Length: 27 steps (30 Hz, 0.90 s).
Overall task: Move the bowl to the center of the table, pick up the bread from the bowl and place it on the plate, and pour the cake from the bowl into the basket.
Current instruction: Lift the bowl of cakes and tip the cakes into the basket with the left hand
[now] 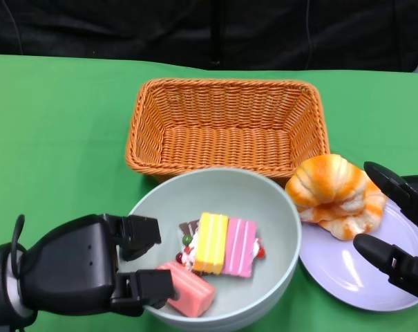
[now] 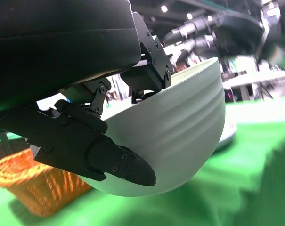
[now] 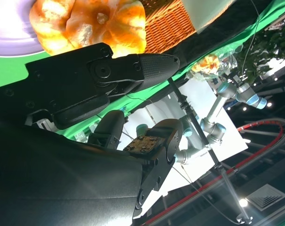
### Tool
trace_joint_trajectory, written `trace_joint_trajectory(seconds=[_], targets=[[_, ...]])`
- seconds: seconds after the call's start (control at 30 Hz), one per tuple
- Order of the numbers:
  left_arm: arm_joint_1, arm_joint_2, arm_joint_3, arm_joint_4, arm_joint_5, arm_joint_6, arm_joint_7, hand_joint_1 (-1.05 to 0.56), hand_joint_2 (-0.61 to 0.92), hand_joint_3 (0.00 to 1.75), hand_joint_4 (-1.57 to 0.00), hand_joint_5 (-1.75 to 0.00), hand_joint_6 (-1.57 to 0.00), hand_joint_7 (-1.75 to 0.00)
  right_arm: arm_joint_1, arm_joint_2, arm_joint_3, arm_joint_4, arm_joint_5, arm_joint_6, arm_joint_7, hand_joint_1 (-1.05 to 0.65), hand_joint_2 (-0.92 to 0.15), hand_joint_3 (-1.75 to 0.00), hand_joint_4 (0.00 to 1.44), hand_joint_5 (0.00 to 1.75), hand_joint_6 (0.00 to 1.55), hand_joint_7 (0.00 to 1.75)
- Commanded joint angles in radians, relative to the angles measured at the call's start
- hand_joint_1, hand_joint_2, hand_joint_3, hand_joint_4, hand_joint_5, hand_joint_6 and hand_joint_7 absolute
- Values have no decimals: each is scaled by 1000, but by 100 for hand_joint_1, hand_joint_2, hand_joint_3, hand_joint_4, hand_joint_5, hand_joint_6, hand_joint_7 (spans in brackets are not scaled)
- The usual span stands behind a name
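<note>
Green tablecloth [image 1: 57, 124], black backdrop [image 1: 91, 28], ceiling spotlights [image 3: 244, 202]

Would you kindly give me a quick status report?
Left hand grips bowl rim; right hand open beside plate. Bread on plate; cake in bowl. Basket empty, unobstructed.

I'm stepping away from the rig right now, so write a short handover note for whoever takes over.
Left robot hand: grips the bowl by its near-left rim.
Right robot hand: open, holding nothing, beside the bread.
Bread lies on the plate, at its far-left edge.
Cake pieces are still in the bowl; the basket just behind it holds nothing.
Done: bread on plate.
Left: pour the cake into the basket.
</note>
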Motion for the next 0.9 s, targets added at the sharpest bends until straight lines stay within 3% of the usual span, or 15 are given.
trace_joint_trajectory(seconds=[0.03,0.2,0.27,0.33,0.47,0.57,0.7,0.9], targets=[[34,21,62,-44,-50,-25,-40,-34,92,6,-100,-175,-78,-170,-7,7,-18,9,5,-1,-19,-46,-92,-31,23,105,53,26],[81,-6,158,-85,-154,-56,-104,-28,86,4,-103,-175,-79,-174,-22,9,-13,36,6,-8,-26,-46,-92,-30,22,104,51,28],[97,-16,189,-98,-212,-69,-164,-25,87,14,-103,-175,-80,-175,-24,8,-12,43,5,-11,-29,-46,-92,-30,22,105,51,28],[111,-25,216,-109,-249,-78,-219,-23,42,107,-103,-175,-80,-175,-25,8,-12,47,4,-13,-31,-46,-92,-30,21,105,50,29],[128,-64,279,-138,-360,-80,-332,-19,11,150,-105,-175,-81,-175,-24,8,-10,50,-7,-9,-37,-46,-92,-30,22,106,49,31],[126,-94,317,-144,-419,-79,-412,-20,4,158,-107,-175,-81,-175,-24,10,-9,49,-15,-8,-41,-46,-92,-29,22,106,48,32],[116,-136,357,-154,-505,-58,-529,-18,-2,155,-108,-175,-82,-175,-23,8,-10,58,-14,-12,-47,-46,-92,-29,22,107,48,35],[91,-230,408,-111,-584,-48,-619,-6,3,164,-110,-175,-84,-175,-20,10,-9,59,-9,-4,-40,-47,-92,-29,22,108,47,37]])
